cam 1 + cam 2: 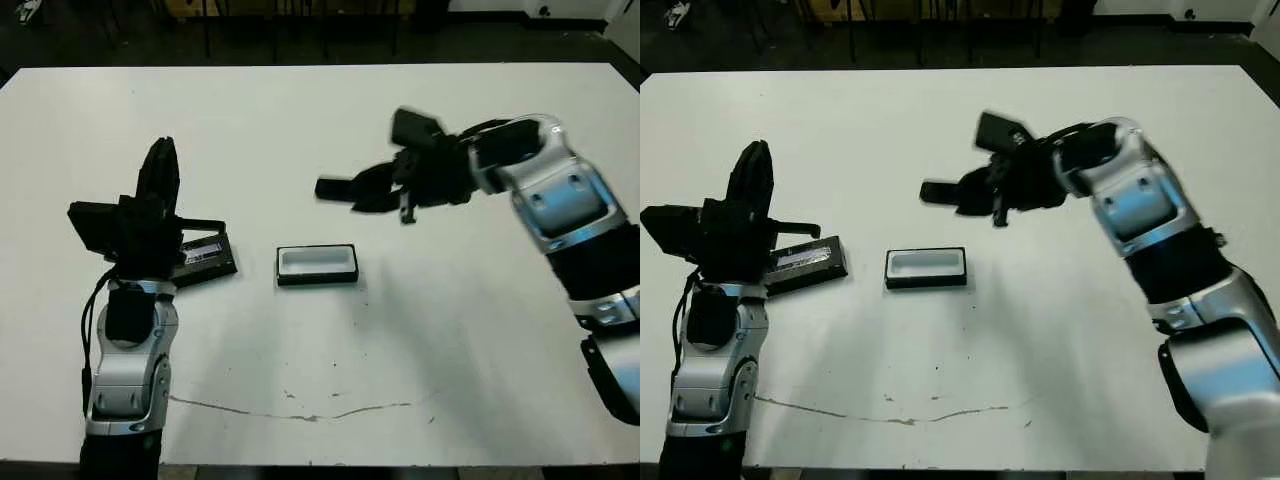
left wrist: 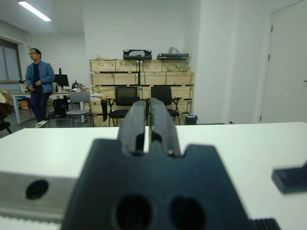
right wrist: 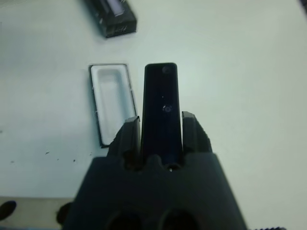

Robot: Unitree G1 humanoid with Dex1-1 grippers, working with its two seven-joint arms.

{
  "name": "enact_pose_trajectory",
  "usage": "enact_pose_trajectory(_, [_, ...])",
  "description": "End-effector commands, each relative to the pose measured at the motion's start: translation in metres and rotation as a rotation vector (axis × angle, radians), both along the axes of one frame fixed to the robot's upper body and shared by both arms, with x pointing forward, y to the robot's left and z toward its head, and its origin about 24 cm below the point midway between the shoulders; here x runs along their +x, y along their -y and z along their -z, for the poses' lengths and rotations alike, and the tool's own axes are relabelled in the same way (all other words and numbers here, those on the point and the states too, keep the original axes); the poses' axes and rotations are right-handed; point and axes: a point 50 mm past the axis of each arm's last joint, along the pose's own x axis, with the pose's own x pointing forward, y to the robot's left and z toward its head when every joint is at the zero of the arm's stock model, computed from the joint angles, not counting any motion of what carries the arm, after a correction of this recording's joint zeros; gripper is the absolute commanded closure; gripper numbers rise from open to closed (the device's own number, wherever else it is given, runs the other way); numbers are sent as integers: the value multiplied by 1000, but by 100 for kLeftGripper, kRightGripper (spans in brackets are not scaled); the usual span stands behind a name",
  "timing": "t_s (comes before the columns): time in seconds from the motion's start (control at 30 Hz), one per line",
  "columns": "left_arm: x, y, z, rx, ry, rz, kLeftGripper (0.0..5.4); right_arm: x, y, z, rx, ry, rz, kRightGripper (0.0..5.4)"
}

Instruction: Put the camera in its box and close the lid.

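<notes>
The camera (image 3: 161, 108) looks like smooth black plastic with a faint sheen, the box (image 1: 316, 265) has a matt white lining in a black shell, the lid (image 1: 205, 257) bears a silvery strip, and the white table (image 1: 320, 130) is smooth, cracked near its front edge.

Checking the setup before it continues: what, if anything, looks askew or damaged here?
The table top has a long crack near its front edge. The box sits open and empty; the lid lies slightly skewed beside it, partly behind the left gripper. The right gripper holds the camera above the table.
</notes>
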Motion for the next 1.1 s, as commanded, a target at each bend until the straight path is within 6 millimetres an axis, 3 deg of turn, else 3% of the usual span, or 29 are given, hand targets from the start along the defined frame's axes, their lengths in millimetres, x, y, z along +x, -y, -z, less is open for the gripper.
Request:
enact_pose_trajectory(0.03, [0,-7,5,1,-26,-13,540,-1,-10,4,-53,-20,-28,458])
enact_pose_trajectory(0.37, [0,-5,6,-3,-33,-13,540,-8,-28,25,-58,-109,-121,458])
enact_pose_trajectory(1.1, [-2,-2,9,-6,-35,-10,540,-6,-30,41,-146,-137,-84,458])
